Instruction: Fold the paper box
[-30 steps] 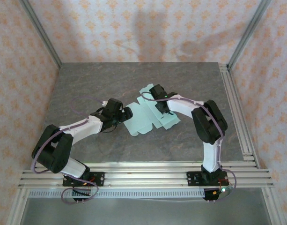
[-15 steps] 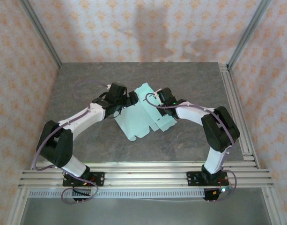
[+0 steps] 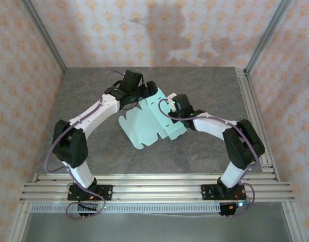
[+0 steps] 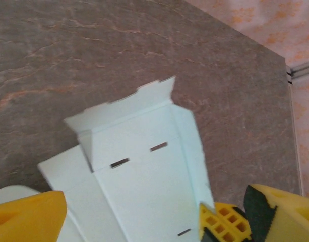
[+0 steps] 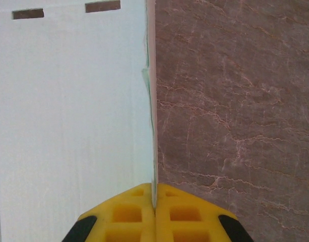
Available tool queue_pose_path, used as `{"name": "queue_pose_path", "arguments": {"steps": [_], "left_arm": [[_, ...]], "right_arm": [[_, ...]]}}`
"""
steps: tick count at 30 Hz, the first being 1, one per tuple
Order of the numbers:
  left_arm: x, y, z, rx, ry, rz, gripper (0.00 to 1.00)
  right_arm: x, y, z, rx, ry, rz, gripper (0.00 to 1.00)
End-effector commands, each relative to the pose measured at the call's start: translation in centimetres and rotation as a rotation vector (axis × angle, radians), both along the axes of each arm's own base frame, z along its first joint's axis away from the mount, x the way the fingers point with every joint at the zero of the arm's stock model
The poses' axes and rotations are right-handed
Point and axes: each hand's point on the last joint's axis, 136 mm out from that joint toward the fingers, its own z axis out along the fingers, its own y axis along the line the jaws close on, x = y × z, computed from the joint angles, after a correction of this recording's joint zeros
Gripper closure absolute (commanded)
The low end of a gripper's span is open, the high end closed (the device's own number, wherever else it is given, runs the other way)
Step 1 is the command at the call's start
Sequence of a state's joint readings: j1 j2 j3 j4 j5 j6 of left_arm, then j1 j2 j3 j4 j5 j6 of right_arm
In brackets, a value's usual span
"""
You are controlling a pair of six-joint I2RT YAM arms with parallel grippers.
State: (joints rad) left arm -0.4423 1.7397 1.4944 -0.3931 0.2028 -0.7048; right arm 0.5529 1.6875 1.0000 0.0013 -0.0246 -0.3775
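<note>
The paper box [image 3: 144, 126] is a flat mint-green die-cut sheet lying mid-table, with rounded tabs at its near left end. My right gripper [image 3: 170, 107] is at the sheet's far right side. In the right wrist view its yellow fingers [image 5: 129, 212] are shut on the sheet's thin right edge [image 5: 68, 101], which stands upright between them. My left gripper [image 3: 145, 92] hovers over the sheet's far end. In the left wrist view it is open, its fingers [image 4: 28, 217] wide apart, with the slotted panel [image 4: 139, 166] and a raised end flap between and ahead of them.
The grey stone-look table [image 3: 94, 91] has aluminium rails along its right side [image 3: 250, 116] and near edge [image 3: 154, 181]. Patterned walls close in the back and both sides. Bare tabletop lies left of the sheet and toward the near edge.
My left arm has swung from the sheet's left side up to its far end. The sheet has turned and shifted toward the near left, and my right gripper has kept hold of it.
</note>
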Motion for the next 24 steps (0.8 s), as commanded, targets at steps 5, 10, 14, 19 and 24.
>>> {"name": "queue_pose_path", "arguments": {"steps": [5, 10, 14, 19, 24], "left_arm": [[1.8, -2.2, 2.5, -0.023, 0.008, -0.091, 0.17], [3.3, -4.3, 2.3, -0.012, 0.023, -0.16, 0.2], [4.2, -5.8, 2.0, -0.007, 0.047, -0.208, 0.21], [5.1, -7.6, 0.9, 0.001, 0.078, -0.262, 0.17], [5.5, -8.3, -0.5, 0.005, 0.123, -0.277, 0.17]], "right_arm": [[-0.1, 0.9, 1.5, 0.032, -0.047, 0.029, 1.0], [-0.4, 1.4, 1.8, 0.039, -0.069, 0.053, 1.0], [-0.7, 1.8, 1.6, 0.042, -0.065, 0.069, 1.0], [-1.0, 2.1, 1.6, 0.035, -0.066, 0.085, 1.0], [-1.0, 1.8, 1.5, 0.019, -0.069, 0.078, 1.0]]}}
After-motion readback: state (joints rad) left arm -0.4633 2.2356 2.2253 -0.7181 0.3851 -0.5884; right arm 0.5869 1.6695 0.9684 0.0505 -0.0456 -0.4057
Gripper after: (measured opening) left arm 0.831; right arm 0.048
